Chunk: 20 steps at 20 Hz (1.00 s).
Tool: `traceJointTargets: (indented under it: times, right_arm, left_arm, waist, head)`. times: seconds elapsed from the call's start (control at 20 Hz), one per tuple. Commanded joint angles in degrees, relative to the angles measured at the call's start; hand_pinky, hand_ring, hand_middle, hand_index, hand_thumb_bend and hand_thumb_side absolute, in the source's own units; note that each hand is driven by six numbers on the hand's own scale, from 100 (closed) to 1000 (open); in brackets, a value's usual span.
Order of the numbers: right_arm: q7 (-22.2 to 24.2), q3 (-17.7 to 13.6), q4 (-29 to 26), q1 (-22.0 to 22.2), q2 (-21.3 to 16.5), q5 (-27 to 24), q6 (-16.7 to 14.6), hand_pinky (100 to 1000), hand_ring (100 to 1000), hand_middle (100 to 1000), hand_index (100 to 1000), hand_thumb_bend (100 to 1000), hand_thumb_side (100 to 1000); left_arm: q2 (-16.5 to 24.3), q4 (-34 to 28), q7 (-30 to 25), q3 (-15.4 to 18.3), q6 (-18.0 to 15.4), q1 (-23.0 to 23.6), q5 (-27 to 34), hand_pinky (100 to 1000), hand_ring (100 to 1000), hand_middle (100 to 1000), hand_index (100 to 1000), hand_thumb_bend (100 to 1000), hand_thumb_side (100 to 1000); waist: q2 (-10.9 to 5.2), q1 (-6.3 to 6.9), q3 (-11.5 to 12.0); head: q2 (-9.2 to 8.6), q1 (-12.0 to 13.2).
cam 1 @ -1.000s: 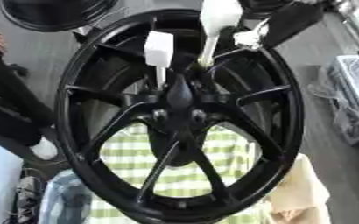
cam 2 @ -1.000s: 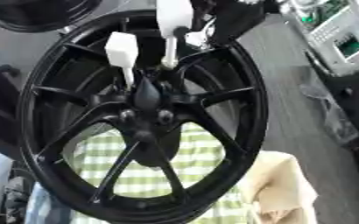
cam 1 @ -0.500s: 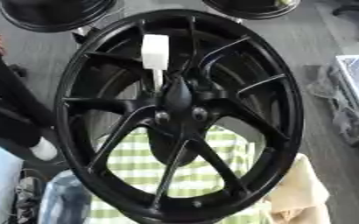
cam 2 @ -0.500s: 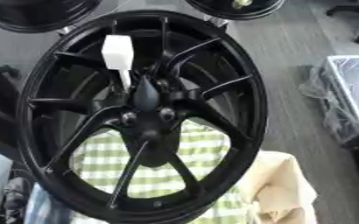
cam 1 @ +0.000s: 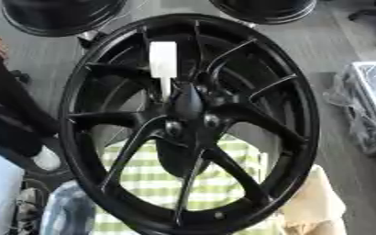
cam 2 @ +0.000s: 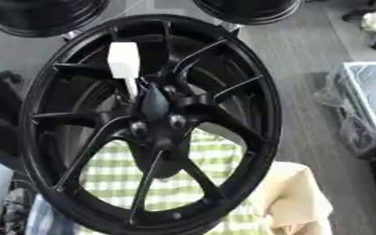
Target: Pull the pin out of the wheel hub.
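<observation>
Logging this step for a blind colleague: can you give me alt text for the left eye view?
A large black spoked wheel fills the view, with one white pin standing in its hub, its blocky white handle uppermost. Green-and-white checked cloth shows through the lower spokes. Neither robot hand is in view.

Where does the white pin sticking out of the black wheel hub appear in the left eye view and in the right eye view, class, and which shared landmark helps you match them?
Left eye view: the white pin stands upper centre-left, above the hub.
Right eye view: it sits further left, upper left.
Shared landmark: the hub just below the pin's thin stem.
</observation>
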Motion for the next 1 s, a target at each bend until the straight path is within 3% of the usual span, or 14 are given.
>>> traceJointTargets:
  times: [0.05,0.15,0.3,0.4,0.6,1.0]
  right_arm:
    - [-2.8,-2.8,-0.6,3.8,4.2,7.2,0.8,796,727,483,567,100,116]
    - [-3.0,-3.4,0.0,6.7,8.0,11.2,0.6,802,768,573,668,100,100]
    - [-0.9,-3.6,1.5,9.6,12.3,16.8,-2.0,845,849,765,884,100,198]
    - [0.7,-3.7,3.0,10.5,14.3,19.3,-3.9,860,868,793,922,100,142]
    - [3.2,-3.9,6.3,10.7,16.0,20.2,-5.7,874,884,814,941,155,230]
    - [1.7,-4.2,7.6,9.5,16.0,16.7,-5.1,872,881,826,959,100,137]
  left_arm:
    - [0.8,-1.4,0.5,1.0,-0.2,-0.4,0.1,757,765,703,732,100,853]
    - [0.6,-1.5,0.5,1.0,-0.2,-0.5,0.1,757,766,703,732,100,853]
    - [0.5,-1.5,0.4,0.9,-0.1,-0.7,0.2,757,766,703,732,100,852]
    - [0.5,-1.5,0.4,0.9,-0.2,-0.7,0.2,757,766,703,732,100,851]
    - [0.4,-1.5,0.3,0.9,-0.2,-0.7,0.2,758,766,704,732,100,852]
    - [0.4,-1.4,0.1,0.7,-0.1,-0.8,0.2,759,767,704,732,100,853]
  waist:
    - [-1.02,0.13,0.1]
    - [-0.94,0.29,0.0]
    - [-0.88,0.57,0.0]
    - [-0.89,0.78,-0.1]
    - [-0.92,1.18,-0.2]
    - [-0.9,1.29,-0.3]
  head:
    - [-0.76,0.3]
    - [-0.81,0.3]
    - [-0.81,0.5]
    - [-0.76,0.5]
    - [-0.59,0.6]
    - [-0.52,1.0]
